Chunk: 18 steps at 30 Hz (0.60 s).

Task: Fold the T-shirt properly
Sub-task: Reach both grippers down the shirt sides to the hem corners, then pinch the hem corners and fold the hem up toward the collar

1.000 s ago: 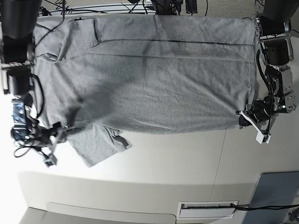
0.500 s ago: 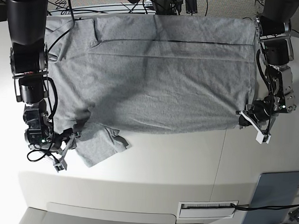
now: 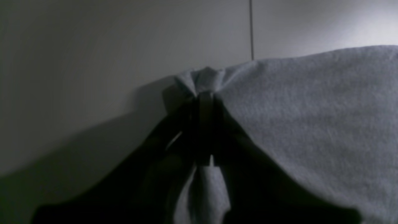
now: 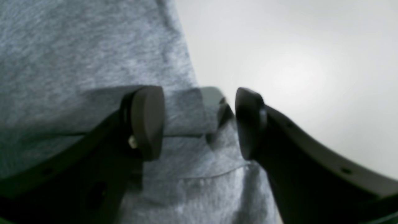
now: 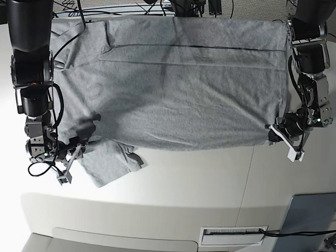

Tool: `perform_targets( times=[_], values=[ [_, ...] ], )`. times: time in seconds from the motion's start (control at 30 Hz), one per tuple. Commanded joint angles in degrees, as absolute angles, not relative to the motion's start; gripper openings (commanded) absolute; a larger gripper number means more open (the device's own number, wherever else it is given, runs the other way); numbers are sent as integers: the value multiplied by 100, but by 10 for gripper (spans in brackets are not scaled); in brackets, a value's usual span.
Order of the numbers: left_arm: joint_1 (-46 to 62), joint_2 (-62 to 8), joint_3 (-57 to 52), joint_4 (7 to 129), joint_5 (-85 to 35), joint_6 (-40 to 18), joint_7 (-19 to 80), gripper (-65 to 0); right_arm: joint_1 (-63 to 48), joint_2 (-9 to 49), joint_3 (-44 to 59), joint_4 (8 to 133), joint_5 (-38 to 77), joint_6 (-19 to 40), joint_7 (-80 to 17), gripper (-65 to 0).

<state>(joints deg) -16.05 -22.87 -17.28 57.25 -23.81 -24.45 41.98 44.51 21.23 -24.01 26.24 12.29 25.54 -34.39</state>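
Note:
The grey T-shirt (image 5: 175,81) lies spread flat across the far half of the white table, one sleeve (image 5: 108,162) folded out toward the front left. On the right of the base view my left gripper (image 5: 273,134) is shut on the shirt's front right corner. The left wrist view shows that pinch of fabric (image 3: 203,81) bunched between the closed jaws of the left gripper (image 3: 205,96). My right gripper (image 5: 73,155) sits at the sleeve's left edge. In its wrist view the right gripper (image 4: 199,124) stands open just above the sleeve hem (image 4: 186,155), with nothing held.
A flat blue-grey panel (image 5: 309,221) lies at the front right corner. A white slotted strip with a cable (image 5: 233,235) is near the front edge. Cables (image 5: 106,9) run along the far side behind the shirt. A table seam (image 5: 246,179) runs front to back.
My right arm has swung in from the left edge toward the sleeve, its open gripper now over the sleeve's edge. The left gripper and its pinched corner have not moved.

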Motion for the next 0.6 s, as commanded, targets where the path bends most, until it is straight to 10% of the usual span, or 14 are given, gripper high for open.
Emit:
perform_targets(
  times=[0.0,0.1,0.27,0.57],
  values=[
    [-1699,-2379,-1739,5774,-2311,-2405,4246,-650,4539,2141,-2401,2589,1155,2620,-3616,-296],
    [-1699,-2379,-1739,5774,-2314,-2405,4246,-650,4543,2143,-2401,2580,1153,2617,-3623,-353],
    [-1702,-2379,-1739,5774,-2314,-2410,4235,-650,4543,2143,-2401,2580,1149,2611,-3441,-644],
    [-1697,-2383,-1741,6069,-2381,-2753,3940,-650,4554,2257,-2390,3210,1151,2414,-3332,-650]
  ],
)
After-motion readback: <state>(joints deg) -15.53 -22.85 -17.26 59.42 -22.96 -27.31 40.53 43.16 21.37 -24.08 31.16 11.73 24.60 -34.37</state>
